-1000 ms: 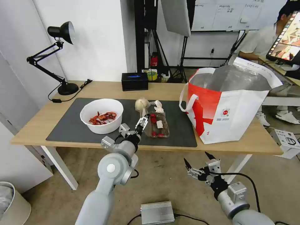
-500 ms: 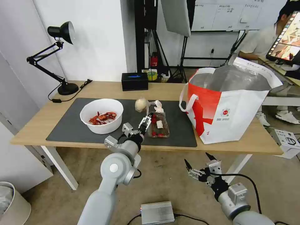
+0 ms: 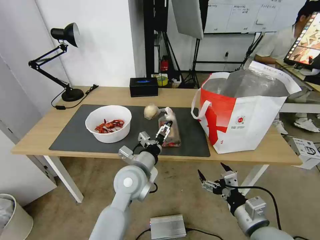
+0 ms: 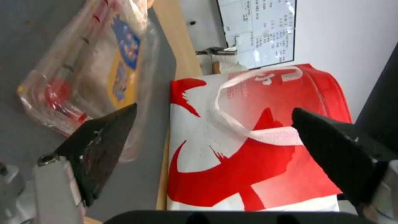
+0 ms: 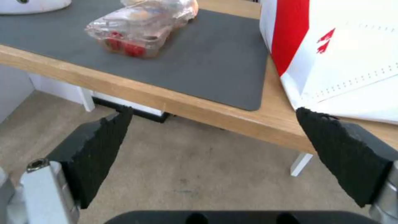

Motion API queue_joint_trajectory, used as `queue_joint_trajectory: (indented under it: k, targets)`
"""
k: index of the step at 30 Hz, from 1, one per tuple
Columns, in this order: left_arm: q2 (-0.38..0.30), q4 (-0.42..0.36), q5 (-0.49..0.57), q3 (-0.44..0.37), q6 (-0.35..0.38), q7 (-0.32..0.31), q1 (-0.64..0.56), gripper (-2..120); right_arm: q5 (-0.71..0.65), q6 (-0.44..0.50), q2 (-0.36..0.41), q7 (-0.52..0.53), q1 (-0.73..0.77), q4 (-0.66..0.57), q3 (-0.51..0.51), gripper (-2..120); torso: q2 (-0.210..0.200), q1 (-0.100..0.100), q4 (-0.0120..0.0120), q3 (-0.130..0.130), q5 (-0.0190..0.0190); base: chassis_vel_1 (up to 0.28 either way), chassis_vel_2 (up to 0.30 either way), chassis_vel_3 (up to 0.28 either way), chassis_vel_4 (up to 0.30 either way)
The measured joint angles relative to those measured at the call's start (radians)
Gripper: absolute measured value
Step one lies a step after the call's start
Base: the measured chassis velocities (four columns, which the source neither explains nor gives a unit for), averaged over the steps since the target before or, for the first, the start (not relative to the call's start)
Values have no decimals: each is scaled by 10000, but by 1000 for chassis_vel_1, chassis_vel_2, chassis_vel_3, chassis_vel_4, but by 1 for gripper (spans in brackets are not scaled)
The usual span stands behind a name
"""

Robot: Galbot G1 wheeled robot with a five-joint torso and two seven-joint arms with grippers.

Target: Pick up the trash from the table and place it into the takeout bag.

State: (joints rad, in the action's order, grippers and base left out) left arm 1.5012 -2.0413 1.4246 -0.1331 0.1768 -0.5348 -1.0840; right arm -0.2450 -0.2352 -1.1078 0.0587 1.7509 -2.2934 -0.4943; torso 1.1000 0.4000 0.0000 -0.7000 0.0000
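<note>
On the table (image 3: 110, 96), the dark mat (image 3: 73, 133) carries a white bowl (image 3: 108, 123) of red shells, a beige ball (image 3: 151, 111), a white tissue wad (image 3: 169, 112) and a clear tray (image 3: 174, 135) with red bits. My left gripper (image 3: 165, 128) hovers open over the tray's near left part. In the left wrist view that gripper (image 4: 213, 124) has its jaws wide apart, the tray (image 4: 91, 71) by one finger and the takeout bag (image 4: 257, 149) beyond. The red-and-white takeout bag (image 3: 246, 113) stands open at the table's right. My right gripper (image 3: 211, 171) hangs open in front of the table's front edge.
A black box (image 3: 143, 86) with a blue top and a desk lamp (image 3: 63, 60) sit at the table's back. On the floor are a silver box (image 3: 167, 226), a bin (image 3: 11, 216) at left and a white carton (image 3: 308, 151) at right.
My left gripper has moved right, from beside the tray's left edge to over the tray. The right arm has hardly moved.
</note>
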Motion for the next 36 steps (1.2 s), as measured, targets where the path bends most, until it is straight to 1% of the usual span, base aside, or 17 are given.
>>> queue_joint_trajectory:
  k: [9,13,14,15,18,19,20,21,22,23,25,26,28,29,32,33,36]
  targets:
    - [-312,-8,-179,23,73,28,242,100,109,21,-122,2,93,-51,-27,100,0,1,0,0,0,0,0,0,0]
    - [-766,143,-834,138,355,279,517,97,122,22,-142,3,97,-59,-28,100,1,0,0,1,-1,0,0,0,0]
    - [-1073,275,-1504,266,490,598,658,92,124,22,-142,3,97,-60,-29,100,0,0,0,0,-2,0,0,0,0]
    - [-1073,275,-1504,266,490,598,658,92,124,22,-142,3,97,-60,-29,100,0,0,0,0,-2,0,0,0,0]
    - [-2123,639,-3733,775,769,1729,1085,78,127,22,-156,6,105,-60,-31,100,0,0,1,0,-3,0,0,0,0]
    - [-2123,639,-3733,775,769,1729,1085,78,127,22,-156,6,105,-60,-31,100,0,0,1,0,-3,0,0,0,0]
    - [-2588,834,-4874,1004,786,2330,1295,71,128,22,-168,6,108,-59,-23,100,0,0,1,0,-2,0,0,0,0]
    - [-2708,889,-5147,1060,787,2493,1353,70,128,22,-170,6,108,-58,-20,100,0,0,1,0,-3,0,0,0,0]
    - [-3090,1045,-5870,1251,790,2974,1568,63,129,22,-181,6,107,-45,-6,100,0,1,1,0,-2,0,0,0,0]
    - [-3090,1045,-5870,1251,790,2974,1568,63,129,22,-181,6,107,-45,-6,100,0,1,1,0,-2,0,0,0,0]
    - [-3622,1299,-6411,1619,796,3505,2020,52,131,22,-201,7,84,-8,33,100,0,1,2,0,-3,0,0,0,0]
    - [-3622,1299,-6411,1619,796,3505,2020,52,131,22,-201,7,84,-8,33,100,0,1,2,0,-3,0,0,0,0]
    - [-3935,1554,-6698,1939,803,3876,2509,40,131,22,-217,7,69,19,65,100,0,1,2,0,-2,0,0,0,0]
    - [-3935,1554,-6698,1939,803,3876,2509,40,131,22,-217,7,69,19,65,100,0,1,2,0,-2,0,0,0,0]
    - [-4173,2062,-6793,2615,802,4265,3459,26,129,22,-252,22,94,29,48,100,0,1,2,-1,-2,0,0,0,0]
    - [-4173,2062,-6793,2615,802,4265,3459,26,129,22,-252,22,94,29,48,100,0,1,2,-1,-2,0,0,0,0]
    - [-4152,2634,-6772,3489,811,4453,4211,11,91,21,-388,33,206,-64,-100,100,0,1,-3,-1,-1,0,0,0,0]
